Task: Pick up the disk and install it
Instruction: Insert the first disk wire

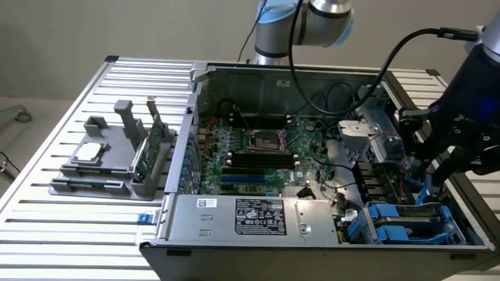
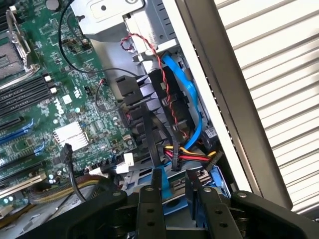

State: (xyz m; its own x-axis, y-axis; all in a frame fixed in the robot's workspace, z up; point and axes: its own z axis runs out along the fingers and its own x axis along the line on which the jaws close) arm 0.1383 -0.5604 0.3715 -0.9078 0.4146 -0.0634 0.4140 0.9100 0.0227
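Not holding the disk (image 2: pixel 175 201), gripper (image 2: pixel 172 191) part open and empty, just above the drive bay (image 1: pixel 449 234)

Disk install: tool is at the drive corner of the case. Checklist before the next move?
1. Case open: ok, the board and drive corner are exposed.
2. Tool lined up with the disk: ok, the blue-framed disk sits right at the tool in the wrist view.
3. Hold on the disk: not ok, the gripper is empty.
4. Cables clear of the disk: not ok, the red-yellow bundle and the blue cable run close beside it.
5. Disk seated: cannot tell, the tool covers part of it.
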